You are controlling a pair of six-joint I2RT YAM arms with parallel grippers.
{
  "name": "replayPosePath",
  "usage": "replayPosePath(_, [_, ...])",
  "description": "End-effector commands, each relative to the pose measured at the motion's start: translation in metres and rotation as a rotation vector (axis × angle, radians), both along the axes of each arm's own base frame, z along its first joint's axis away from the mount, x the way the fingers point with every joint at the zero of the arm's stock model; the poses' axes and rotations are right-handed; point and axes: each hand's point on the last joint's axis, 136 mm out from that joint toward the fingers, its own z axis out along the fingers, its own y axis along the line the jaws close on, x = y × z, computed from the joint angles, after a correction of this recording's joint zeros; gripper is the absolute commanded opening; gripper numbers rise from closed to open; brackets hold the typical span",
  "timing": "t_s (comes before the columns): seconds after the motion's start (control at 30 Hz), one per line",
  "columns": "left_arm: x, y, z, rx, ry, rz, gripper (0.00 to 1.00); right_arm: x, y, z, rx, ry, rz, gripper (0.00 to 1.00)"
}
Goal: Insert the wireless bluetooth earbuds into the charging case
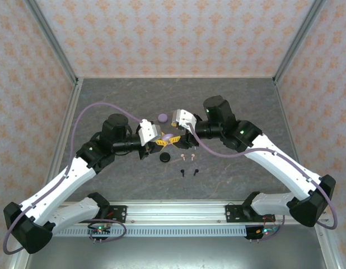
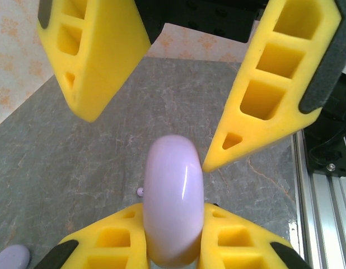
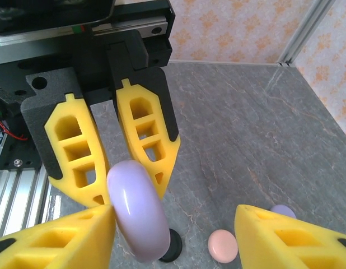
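Earbuds [image 1: 183, 156], tiny pink stemmed, lie five o'clock of the glossy lilac disc [image 2: 174, 179] my left claw [image 2: 173, 208] pinches; right claw [image 3: 174, 212] spread.

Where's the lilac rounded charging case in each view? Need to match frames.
Top external: the lilac rounded plastic charging case sits at the centre of the picture.
Left wrist: bottom centre, clamped by the left pincer.
Right wrist: lower left.
Shared landmark: loose lilac disc.
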Motion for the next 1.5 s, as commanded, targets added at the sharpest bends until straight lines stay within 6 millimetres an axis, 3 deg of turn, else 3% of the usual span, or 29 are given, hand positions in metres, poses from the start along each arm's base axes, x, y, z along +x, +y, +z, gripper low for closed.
replayPosePath(0.0, [-0.003, -0.003, 0.004, -0.016, -0.004, -0.013, 0.06, 0.014, 0.003, 0.014, 0.030, -0.042, -0.054, 0.59])
replayPosePath(0.67, [-0.003, -0.005, 0.005, -0.017, -0.010, -0.016, 0.05, 0.039, 0.003, 0.021, 0.023, -0.040, -0.169, 0.64])
replayPosePath(0.9, [-0.004, -0.004, 0.004, -0.010, -0.009, -0.011, 0.05, 0.035, 0.001, 0.029, 0.042, -0.035, -0.164, 0.65])
replayPosePath(1.07, [-0.004, -0.001, 0.000, 0.002, -0.003, 0.006, 0.05, 0.030, -0.015, 0.049, 0.116, -0.027, -0.204, 0.66])
replayPosePath(1.2, [-0.004, 0.002, -0.002, -0.001, 0.003, 0.023, 0.05, 0.041, -0.042, 0.059, 0.186, 0.049, -0.340, 0.66])
replayPosePath(1.3, [-0.006, 0.005, -0.003, -0.006, 0.009, 0.035, 0.05, 0.062, -0.066, 0.044, 0.192, 0.149, -0.516, 0.66])
replayPosePath(1.37, [-0.008, 0.007, -0.003, -0.012, 0.014, 0.045, 0.05, 0.077, -0.081, 0.021, 0.164, 0.239, -0.651, 0.68])
replayPosePath(1.47, [-0.011, 0.011, -0.002, -0.021, 0.017, 0.058, 0.05, 0.084, -0.089, -0.023, 0.076, 0.376, -0.754, 0.66])
